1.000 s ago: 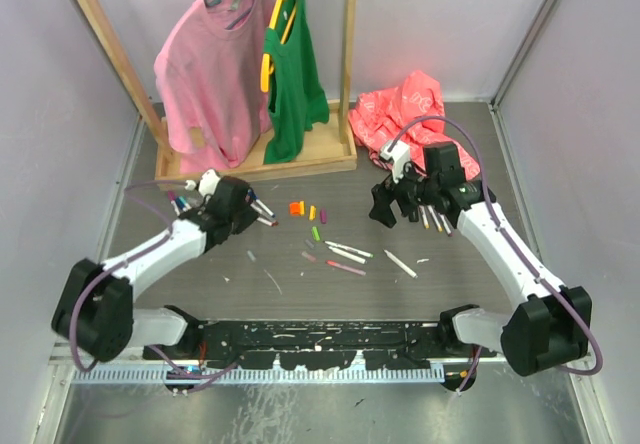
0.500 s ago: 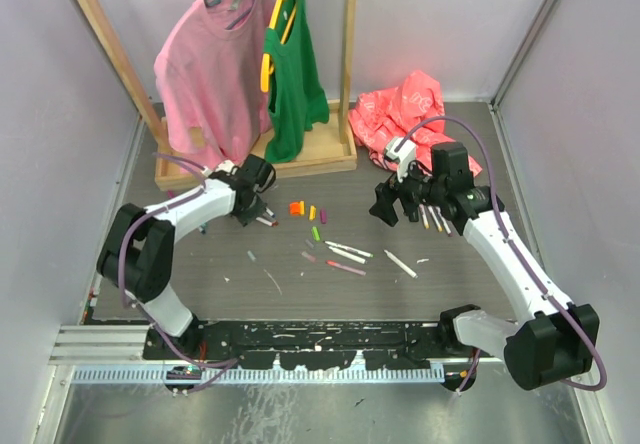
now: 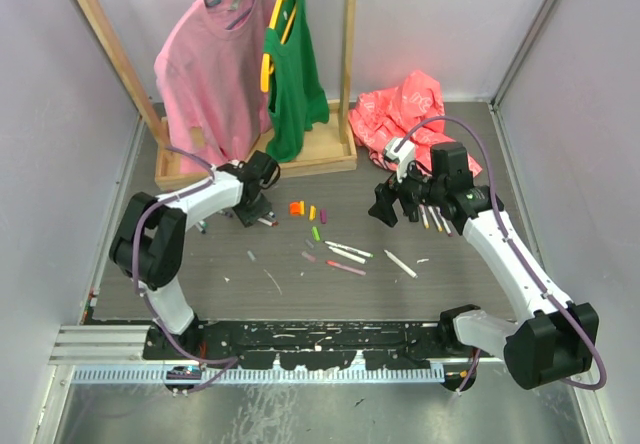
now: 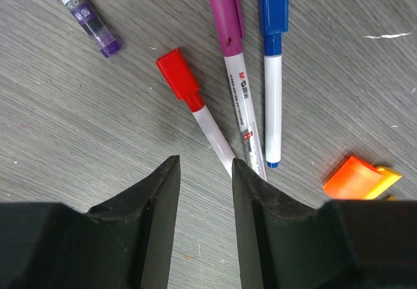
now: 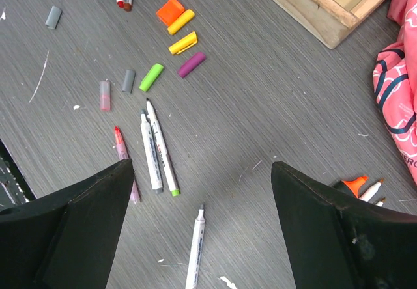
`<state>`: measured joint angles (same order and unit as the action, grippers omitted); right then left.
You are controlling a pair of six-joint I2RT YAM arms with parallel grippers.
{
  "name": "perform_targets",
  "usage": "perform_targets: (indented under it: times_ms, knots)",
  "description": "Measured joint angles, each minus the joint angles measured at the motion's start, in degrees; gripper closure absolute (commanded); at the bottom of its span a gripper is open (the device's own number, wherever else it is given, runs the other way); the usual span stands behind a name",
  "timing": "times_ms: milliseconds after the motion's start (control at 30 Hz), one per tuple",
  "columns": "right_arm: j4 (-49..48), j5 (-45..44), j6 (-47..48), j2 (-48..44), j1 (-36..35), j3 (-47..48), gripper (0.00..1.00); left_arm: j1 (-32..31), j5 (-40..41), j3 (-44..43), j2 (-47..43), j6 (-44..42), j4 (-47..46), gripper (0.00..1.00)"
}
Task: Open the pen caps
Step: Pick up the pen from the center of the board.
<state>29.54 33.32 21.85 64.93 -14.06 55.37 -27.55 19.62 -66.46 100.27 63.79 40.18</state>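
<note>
Left pincer [image 4: 203, 166], jaws narrowly apart and empty, should settle squarely over the thin white red-capped pen [image 4: 207, 125] just ahead; right pincer [image 5: 202, 168] gapes wide, empty.

- A wooden rack [image 3: 300, 160] stands at the table's [image 3: 300, 299] 11 o'clock, holding a pink shirt [image 3: 208, 84] and a green top [image 3: 292, 79].
- A red bag [image 3: 400, 109] lies at 1 o'clock.
- The left gripper [image 3: 255, 215] points down at a pen cluster [image 3: 268, 222].
- Orange, yellow, purple and green caps [image 3: 296, 207] lie at its 3 o'clock.
- The right gripper [image 3: 385, 210] hangs at the caps' 3 o'clock.
- Loose pens [image 3: 346, 253] lie at the caps' 5 o'clock.
</note>
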Motion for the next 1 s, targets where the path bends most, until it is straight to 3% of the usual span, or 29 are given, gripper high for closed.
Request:
perform_targets:
  times_ms: [800,1000]
  knots:
    - [0.02,1.33,0.04,-0.04,0.00,0.00,0.08,4.26,-8.59,-2.10,4.50,-0.66,1.42,0.68]
    - [0.02,1.40,0.04,-0.07,0.00,0.00,0.08,5.42,-10.36,-1.49,4.22,-1.40,1.14,0.89]
